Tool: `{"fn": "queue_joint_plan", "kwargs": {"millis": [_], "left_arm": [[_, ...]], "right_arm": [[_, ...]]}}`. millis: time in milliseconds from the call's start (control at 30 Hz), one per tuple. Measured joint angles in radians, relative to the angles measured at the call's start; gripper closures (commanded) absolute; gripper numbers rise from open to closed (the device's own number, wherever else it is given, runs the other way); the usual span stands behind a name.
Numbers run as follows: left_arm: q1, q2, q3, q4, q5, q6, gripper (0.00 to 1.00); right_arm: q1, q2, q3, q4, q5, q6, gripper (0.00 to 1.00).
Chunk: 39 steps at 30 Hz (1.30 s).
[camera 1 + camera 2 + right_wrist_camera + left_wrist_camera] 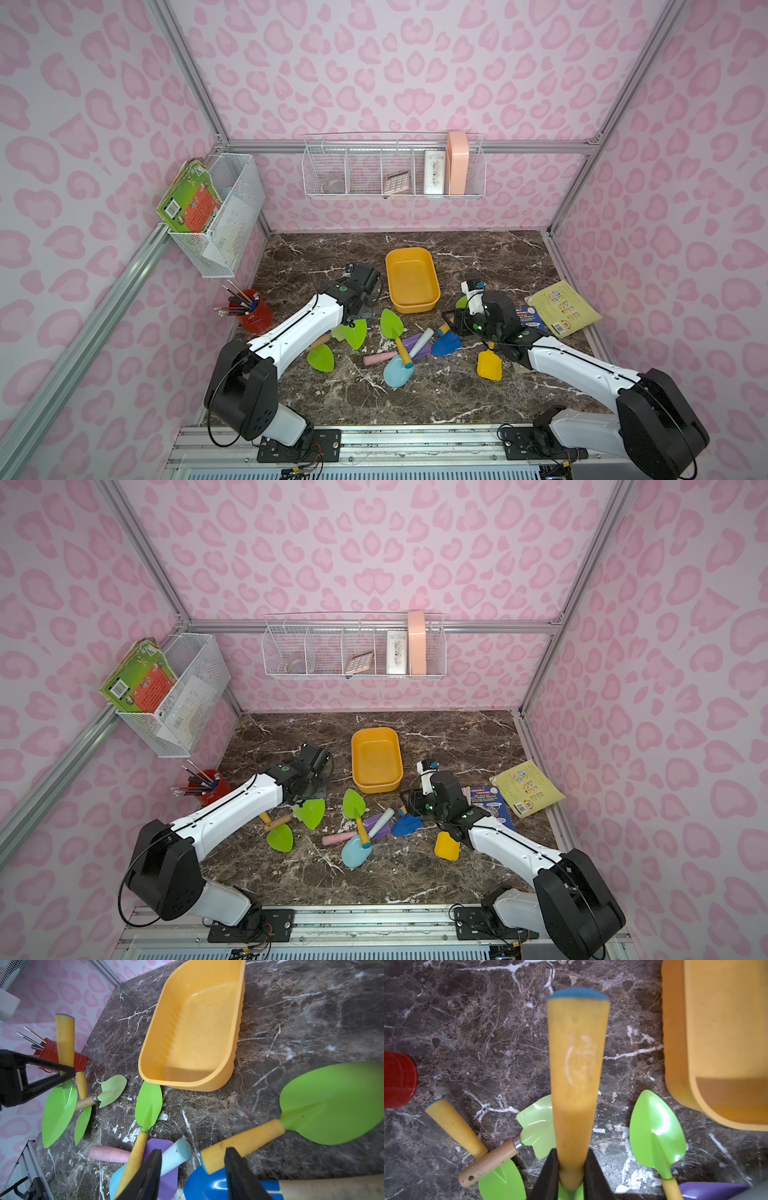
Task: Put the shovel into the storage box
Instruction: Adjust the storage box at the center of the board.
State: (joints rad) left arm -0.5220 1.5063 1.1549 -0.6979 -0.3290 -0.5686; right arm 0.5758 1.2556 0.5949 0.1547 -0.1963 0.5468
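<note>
My left gripper (571, 1152) is shut on the yellow handle of a green-bladed shovel (576, 1059), holding it off the marble with the blade (357, 332) pointing toward me, just left of the storage box. The storage box (409, 251) is an orange-yellow tub standing empty at mid-table, also seen in the right wrist view (195, 1022). My right gripper (193, 1150) is open, right of the box and low over a blue shovel (209, 1186) and the yellow handle of another green shovel (332, 1103), with nothing between its fingers.
Several more shovels lie in front of the box: green (391, 322), light blue (398, 372), purple (415, 345), yellow (489, 365), a green one at left (321, 358). A red pencil cup (254, 313) stands at left, books (563, 307) lie at right, and wire baskets (395, 170) hang on the walls.
</note>
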Motion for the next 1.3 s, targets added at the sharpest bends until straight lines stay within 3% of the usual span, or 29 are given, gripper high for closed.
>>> {"fn": "queue_joint_plan", "kwargs": {"millis": [267, 700, 900, 1133, 1300], "left_arm": [[-0.003, 0.063, 0.151, -0.009, 0.085, 0.001, 0.92], [-0.016, 0.312, 0.484, 0.019, 0.208, -0.013, 0.91], [-0.017, 0.418, 0.583, 0.032, 0.235, -0.011, 0.91], [-0.016, 0.522, 0.646, 0.114, 0.267, 0.021, 0.9], [-0.017, 0.605, 0.708, 0.144, 0.29, 0.029, 0.9]], "right_arm": [[-0.025, 0.095, 0.145, -0.032, 0.027, -0.029, 0.44], [-0.136, 0.472, 0.471, -0.104, 0.0, -0.043, 0.5], [-0.132, 0.578, 0.536, -0.124, -0.03, -0.042, 0.55], [-0.098, 0.616, 0.541, -0.127, -0.047, -0.042, 0.68], [-0.071, 0.61, 0.498, -0.114, -0.049, -0.023, 0.69]]}}
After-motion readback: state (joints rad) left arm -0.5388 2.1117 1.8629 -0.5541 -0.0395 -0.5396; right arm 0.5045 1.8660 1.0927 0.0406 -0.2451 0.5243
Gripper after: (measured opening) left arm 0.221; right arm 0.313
